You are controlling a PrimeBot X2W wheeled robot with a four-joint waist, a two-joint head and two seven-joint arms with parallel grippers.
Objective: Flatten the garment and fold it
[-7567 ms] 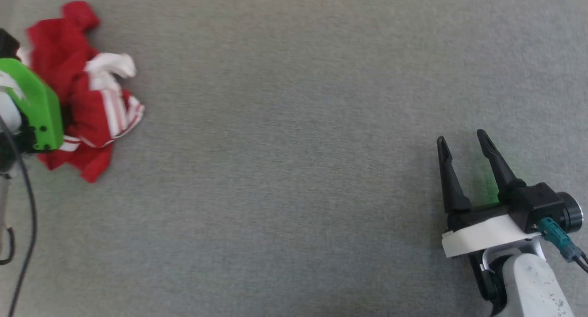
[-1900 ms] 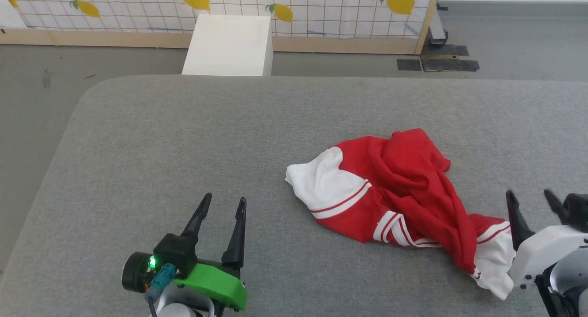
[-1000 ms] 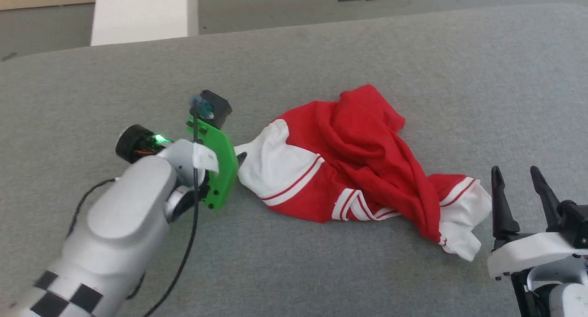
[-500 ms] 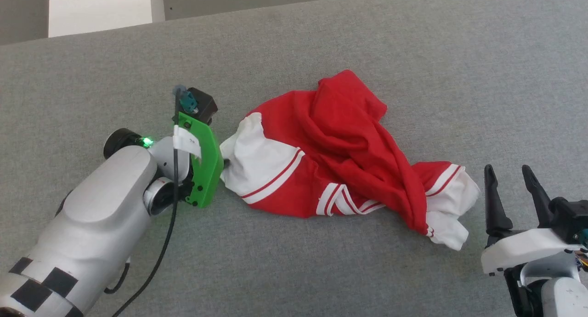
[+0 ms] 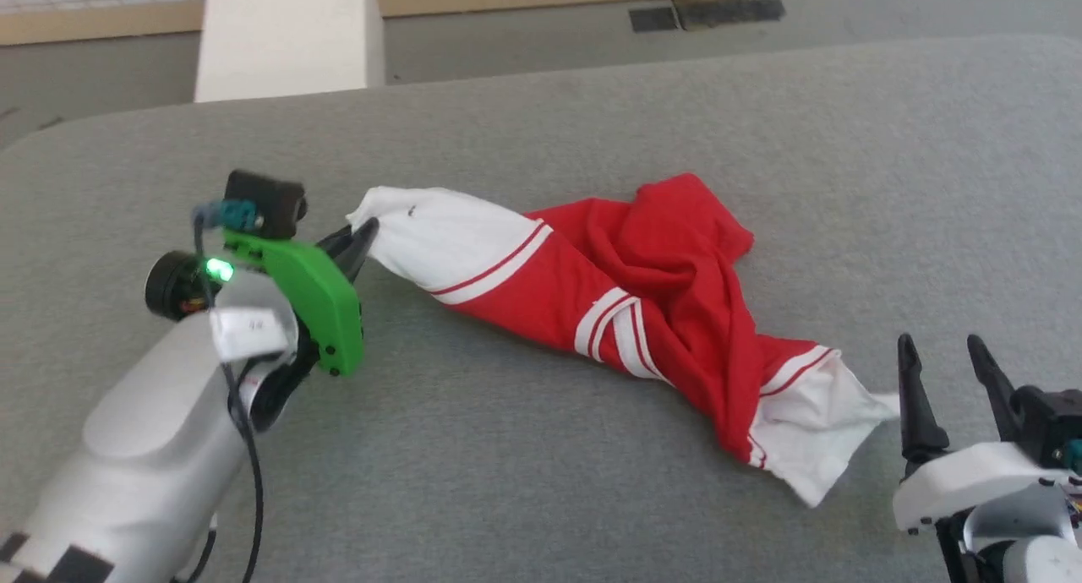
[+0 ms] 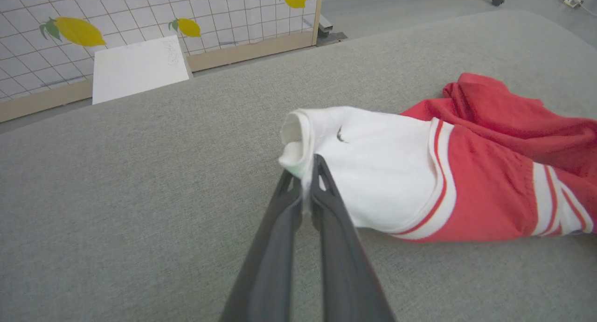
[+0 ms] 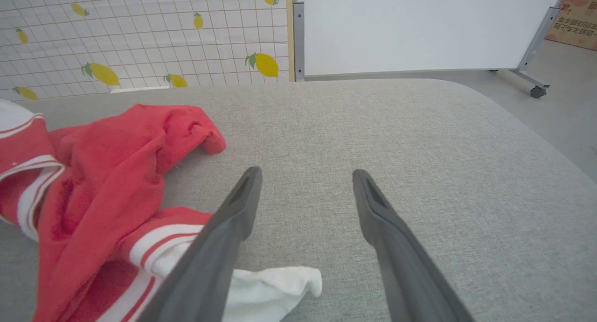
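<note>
- Right gripper (image 5: 938,346) (nearest, lower right): fingers spread wide and empty, as they were a second ago. It sits just beside the near sleeve (image 5: 811,439).
- Garment (image 5: 659,296): it lies mid-pad (image 5: 549,498), running from near right to far left. It is twisted and bunched, not flat.
- Left gripper (image 5: 359,232): a second ago its fingers stood apart at the far sleeve (image 5: 439,237). Now they are clamped on that sleeve's white edge. The bundle looks drawn out longer toward the left (the head camera has also shifted, so part of that may be apparent).
- What this means: one corner looks secured, so flattening has probably just begun. Folding is some way off. The opposite sleeve likely needs the other gripper.
- Left wrist view: white cloth is pinched between the closed tips (image 6: 305,172). In the head view the green bracket (image 5: 313,296) does not hide this.
- Right wrist view: the fingers hold nothing. The sleeve passes under one finger, and its tip shows between the two.
- Farthest: box (image 5: 287,34), lemon screen (image 6: 140,14), whiteboard (image 7: 419,28).
</note>
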